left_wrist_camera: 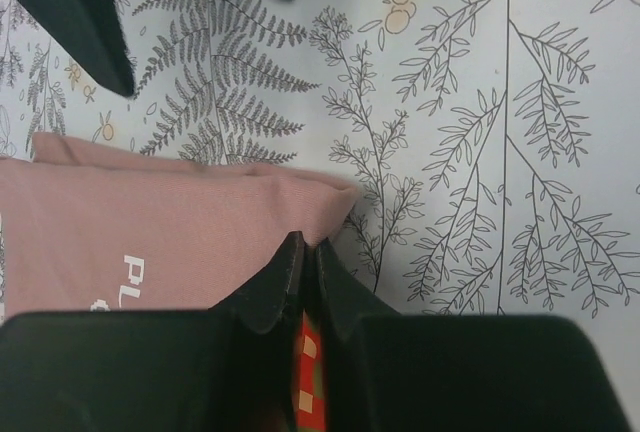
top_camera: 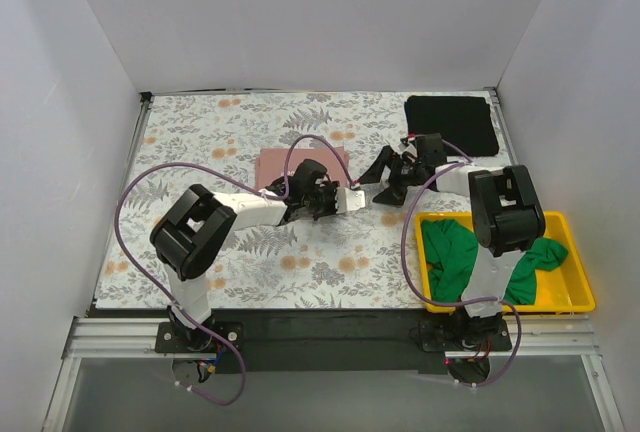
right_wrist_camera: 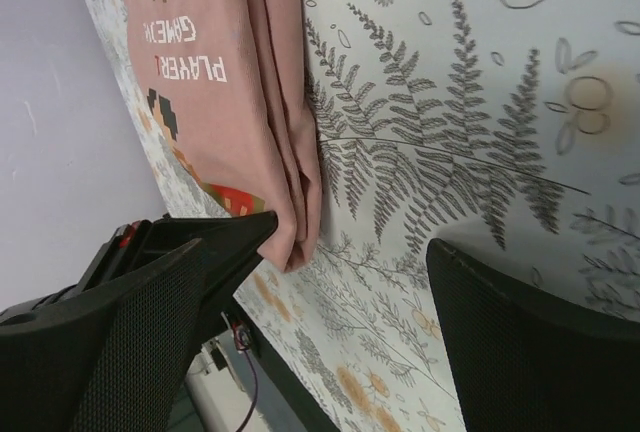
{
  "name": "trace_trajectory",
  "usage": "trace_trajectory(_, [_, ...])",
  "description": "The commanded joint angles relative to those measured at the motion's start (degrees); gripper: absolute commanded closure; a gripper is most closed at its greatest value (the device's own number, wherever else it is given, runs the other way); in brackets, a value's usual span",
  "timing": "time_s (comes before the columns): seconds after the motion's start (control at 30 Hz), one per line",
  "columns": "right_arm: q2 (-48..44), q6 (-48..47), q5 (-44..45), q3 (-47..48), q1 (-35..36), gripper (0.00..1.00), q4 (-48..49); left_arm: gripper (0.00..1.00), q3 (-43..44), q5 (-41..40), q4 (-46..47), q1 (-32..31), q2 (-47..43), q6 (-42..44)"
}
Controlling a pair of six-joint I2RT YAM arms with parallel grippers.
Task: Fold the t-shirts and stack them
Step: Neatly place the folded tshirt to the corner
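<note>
The dusty pink t-shirt [top_camera: 295, 165] lies folded mid-table, print side up. It also shows in the left wrist view [left_wrist_camera: 150, 232] and the right wrist view [right_wrist_camera: 215, 62]. My left gripper [top_camera: 338, 195] [left_wrist_camera: 305, 249] is shut on its near right corner. My right gripper [top_camera: 386, 180] [right_wrist_camera: 335, 297] is open and empty just right of that corner, low over the table, touching nothing. The black t-shirt [top_camera: 452, 124] lies folded at the far right. The bright green t-shirt [top_camera: 455, 255] lies crumpled in the yellow bin [top_camera: 578, 274].
The floral table covering [top_camera: 200, 142] spans the whole table. White walls stand on three sides. The yellow bin sits at the near right beside the right arm's base. Purple cables loop over both arms.
</note>
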Motion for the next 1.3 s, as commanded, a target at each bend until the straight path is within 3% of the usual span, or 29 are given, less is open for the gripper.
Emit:
trace_trajectory(0.0, [2.1,6.7,-1.4,0.0,2.4,0.05,10.8,1.0,2.7,4.5,-1.9,1.1,-4.9,-2.8])
trace_trajectory(0.33, [8.9,17.2,4.7,1.4,8.6,0.16,17.6,1.0,6.4,6.7,-3.9,2.5,-5.9,-7.4])
trace_trajectory(0.67, [18.1,22.7,15.1,8.6,10.3,0.47,22.2,1.0,6.4,8.1,-4.1,2.7,-6.2,-9.1])
trace_trajectory(0.8, [20.8,24.1,16.5,10.8,10.7,0.55,23.1,1.0,6.6,7.9,-3.9,2.8,-5.8,-9.2])
trace_trajectory(0.83, [21.0,24.0,16.8,10.9,10.9,0.6,23.4,1.0,6.6,7.7,-3.7,2.9,-5.7,-9.2])
trace_trajectory(0.9, [21.3,22.6,17.9,11.6,11.2,0.81,23.7,1.0,7.1,7.7,-3.7,3.1,-5.4,-11.0])
trace_trajectory(0.93, [21.4,18.7,18.2,12.3,11.2,0.98,23.6,1.0,7.1,7.8,-3.9,3.1,-5.4,-12.2])
trace_trajectory(1.03, [22.1,9.1,17.9,19.8,10.2,0.99,17.3,0.87,7.8,8.5,-5.2,3.8,-6.8,-16.9])
trace_trajectory(1.07, [22.9,0.4,17.9,23.2,10.1,0.99,12.9,0.8,8.9,8.7,-8.3,4.5,-7.4,-18.6])
trace_trajectory(1.1, [23.2,-4.0,18.7,30.3,9.7,0.99,3.3,0.69,9.5,8.7,-9.6,5.1,-8.6,-20.8])
trace_trajectory(1.17, [23.2,-12.2,21.5,35.2,9.3,0.99,-3.7,0.56,10.5,8.9,-12.2,7.0,-9.8,-26.6])
trace_trajectory(1.2, [22.9,-19.2,23.0,37.4,8.8,0.99,-8.6,0.45,11.7,8.9,-14.7,7.7,-10.4,-28.2])
trace_trajectory(1.23, [22.8,-23.5,24.4,41.0,8.7,0.99,-10.8,0.18,12.2,8.9,-16.0,8.4,-11.2,-29.6])
trace_trajectory(1.27, [23.3,-27.1,27.0,43.5,8.5,0.99,-13.1,0.16,12.7,8.9,-17.3,9.8,-11.4,-30.9])
